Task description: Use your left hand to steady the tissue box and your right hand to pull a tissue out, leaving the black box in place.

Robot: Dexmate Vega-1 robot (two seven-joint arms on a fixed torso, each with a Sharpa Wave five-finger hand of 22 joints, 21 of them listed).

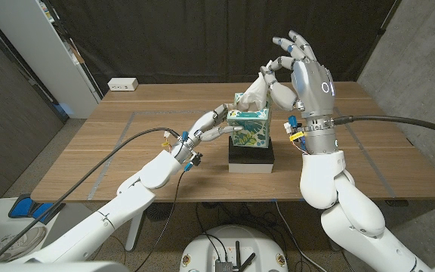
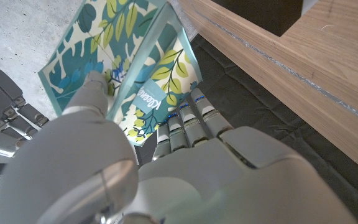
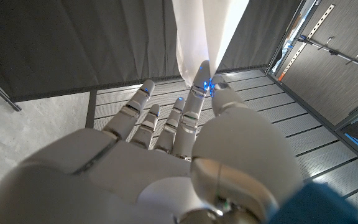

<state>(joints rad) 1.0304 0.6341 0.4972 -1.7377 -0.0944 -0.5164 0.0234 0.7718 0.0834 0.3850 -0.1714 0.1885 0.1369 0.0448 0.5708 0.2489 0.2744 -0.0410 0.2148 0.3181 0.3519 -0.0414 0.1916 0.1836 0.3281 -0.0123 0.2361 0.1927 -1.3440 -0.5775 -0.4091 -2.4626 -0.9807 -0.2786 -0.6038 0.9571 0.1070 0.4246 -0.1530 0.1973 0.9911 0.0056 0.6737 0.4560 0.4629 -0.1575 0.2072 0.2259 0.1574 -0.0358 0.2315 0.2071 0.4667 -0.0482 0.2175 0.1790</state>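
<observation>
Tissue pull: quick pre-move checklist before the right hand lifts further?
1. Left hand grips the tissue box: ok, fingers wrap its side in the left wrist view.
2. Right hand pinches the tissue: ok, thumb and finger meet on it in the right wrist view.
3. Tissue free of the slot: not ok, it still runs into the box top.
4. Box seated on the black box: not ok, it is held in the air above it.
5. Black box squarely on the table: ok.
6. Next tissue following: cannot tell.
</observation>
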